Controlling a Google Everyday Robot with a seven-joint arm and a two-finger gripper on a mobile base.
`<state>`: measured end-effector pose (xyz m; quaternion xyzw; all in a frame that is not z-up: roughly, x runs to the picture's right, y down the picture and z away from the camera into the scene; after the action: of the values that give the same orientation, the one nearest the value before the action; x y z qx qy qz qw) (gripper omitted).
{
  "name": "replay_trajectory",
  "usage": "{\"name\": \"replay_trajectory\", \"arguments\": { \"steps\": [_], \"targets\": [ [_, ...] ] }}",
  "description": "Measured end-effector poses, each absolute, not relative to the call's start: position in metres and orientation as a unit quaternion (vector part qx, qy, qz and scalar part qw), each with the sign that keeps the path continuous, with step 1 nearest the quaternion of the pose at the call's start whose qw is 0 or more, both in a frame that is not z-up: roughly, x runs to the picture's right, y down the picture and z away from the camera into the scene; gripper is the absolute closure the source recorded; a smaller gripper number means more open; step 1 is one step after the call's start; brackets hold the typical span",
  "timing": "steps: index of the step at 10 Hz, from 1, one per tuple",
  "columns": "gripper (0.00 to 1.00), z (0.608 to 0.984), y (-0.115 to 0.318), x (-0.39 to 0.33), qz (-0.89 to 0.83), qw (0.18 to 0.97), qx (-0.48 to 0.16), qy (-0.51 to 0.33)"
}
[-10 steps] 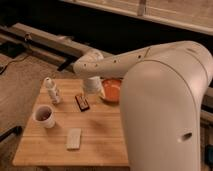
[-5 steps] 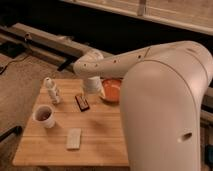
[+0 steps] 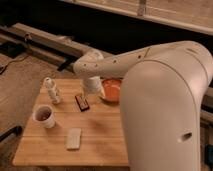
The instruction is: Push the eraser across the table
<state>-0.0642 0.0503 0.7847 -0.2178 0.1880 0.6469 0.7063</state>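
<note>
Wooden worktop (image 3: 100, 140) carries the eraser (image 3: 82, 102) near its far middle. The jaws hang just behind it; their spread cannot be told. Recommend low, square contact and slow, straight push.

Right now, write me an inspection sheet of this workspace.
Surface: light wooden table, plank strips visible.
Job's things: dark eraser lies flat near the middle of the table, towards the rear.
Clutter: cup at the left; small white bottle upright behind it; pale block near the front; orange bowl at the rear right.
Grippers: gripper hangs well above the table, just behind and to the right of the eraser; no contact.
Cables: what looks like a dark cable on the floor, far left.
Surroundings: carpet; long pale rail behind the table.
</note>
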Motion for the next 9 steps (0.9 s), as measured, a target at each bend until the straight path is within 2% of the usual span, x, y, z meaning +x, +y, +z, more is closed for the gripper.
{"name": "replay_trajectory", "arguments": {
  "steps": [3, 6, 9],
  "targets": [
    [0.31, 0.791, 0.037, -0.085, 0.631, 0.724, -0.215, 0.177],
    [0.31, 0.813, 0.014, -0.127, 0.615, 0.74, -0.218, 0.162],
    [0.31, 0.862, 0.004, -0.152, 0.601, 0.75, -0.223, 0.164]
  ]
}}
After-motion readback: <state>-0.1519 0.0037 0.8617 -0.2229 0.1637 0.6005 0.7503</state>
